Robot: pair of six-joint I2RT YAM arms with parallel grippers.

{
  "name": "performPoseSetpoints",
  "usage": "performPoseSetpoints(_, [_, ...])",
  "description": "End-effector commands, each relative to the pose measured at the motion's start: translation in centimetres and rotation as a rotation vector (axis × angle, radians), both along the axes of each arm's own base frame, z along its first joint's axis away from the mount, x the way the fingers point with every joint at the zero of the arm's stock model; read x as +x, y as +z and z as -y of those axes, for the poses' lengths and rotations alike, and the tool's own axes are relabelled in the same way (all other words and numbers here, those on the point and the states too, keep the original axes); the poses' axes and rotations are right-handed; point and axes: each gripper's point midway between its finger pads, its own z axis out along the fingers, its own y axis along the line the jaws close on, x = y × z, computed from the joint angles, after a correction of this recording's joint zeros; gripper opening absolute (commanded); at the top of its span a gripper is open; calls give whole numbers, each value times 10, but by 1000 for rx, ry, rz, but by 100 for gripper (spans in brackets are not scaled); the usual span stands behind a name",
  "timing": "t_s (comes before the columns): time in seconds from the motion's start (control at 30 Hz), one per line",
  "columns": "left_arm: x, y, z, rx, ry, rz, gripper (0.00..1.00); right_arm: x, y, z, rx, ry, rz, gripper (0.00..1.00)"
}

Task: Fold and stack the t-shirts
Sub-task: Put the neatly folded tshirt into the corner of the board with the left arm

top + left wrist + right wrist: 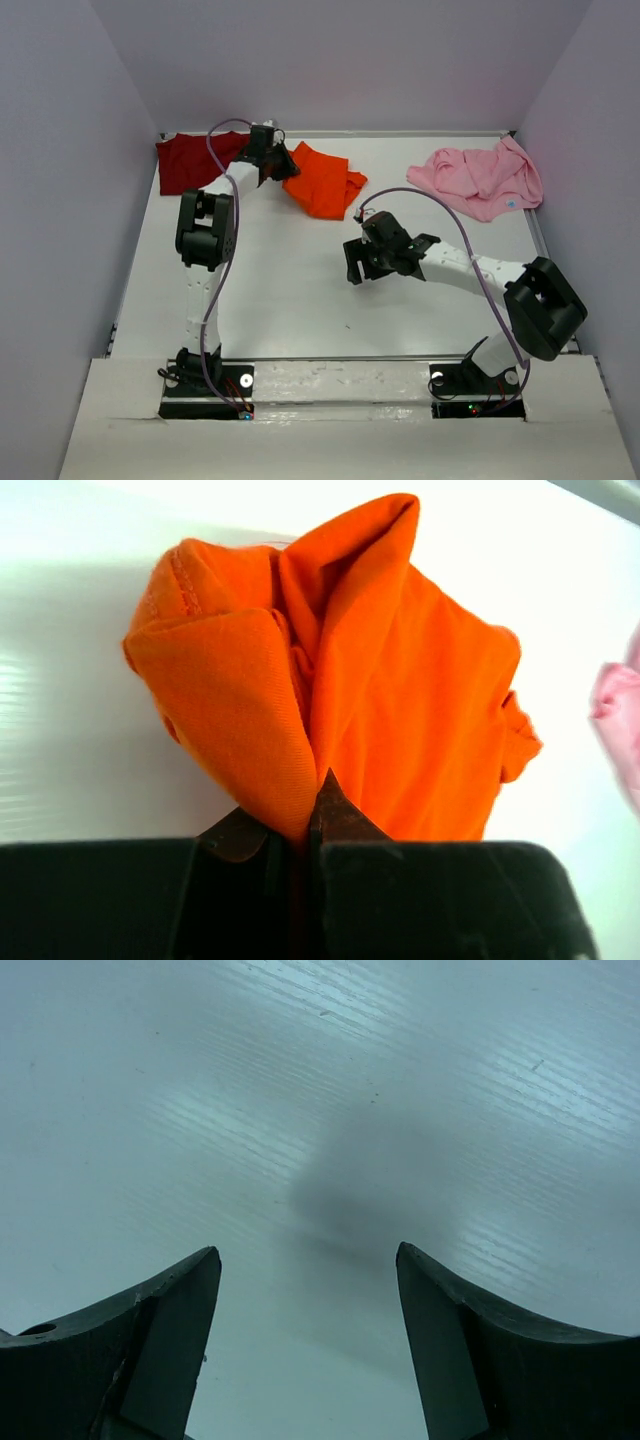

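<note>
**Left fingers pinching the orange t-shirt, right fingers spread**

The left fingers are pressing together on a gathered edge of the orange t-shirt, which is lying crumpled just ahead of them. The right fingers are hanging wide apart over the tabletop, holding nothing, well short of that cloth. The maroon t-shirt is lying just beside the left fingers, and the pink t-shirt is lying well beyond the right ones. Spreading the orange t-shirt seems to be starting. Next, the right fingers probably need a second edge.

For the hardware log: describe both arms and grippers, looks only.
Both arms are white links with bulky black joint housings: left arm, right arm. A thin purple cable loops along each. The left gripper and right gripper are dark, with tapered, pointed fingers.
</note>
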Motion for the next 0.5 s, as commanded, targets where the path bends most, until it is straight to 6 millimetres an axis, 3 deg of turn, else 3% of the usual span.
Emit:
performPoseSetpoints(0.0, [10, 51, -40, 293, -32, 132, 0, 10, 11, -22, 101, 13, 33, 77])
performPoseSetpoints(0.03, [19, 59, -48, 341, -11, 152, 0, 13, 5, -26, 93, 15, 18, 77])
performPoseSetpoints(0.1, [21, 44, -58, 414, -15, 116, 0, 13, 1, -29, 93, 22, -3, 76])
performPoseSetpoints(0.23, [25, 48, -71, 515, -62, 148, 0, 8, -9, -33, 110, 34, -25, 76])
performPoseSetpoints(0.47, [51, 83, -133, 679, 100, 200, 0, 1, -20, -31, 108, 47, -49, 75])
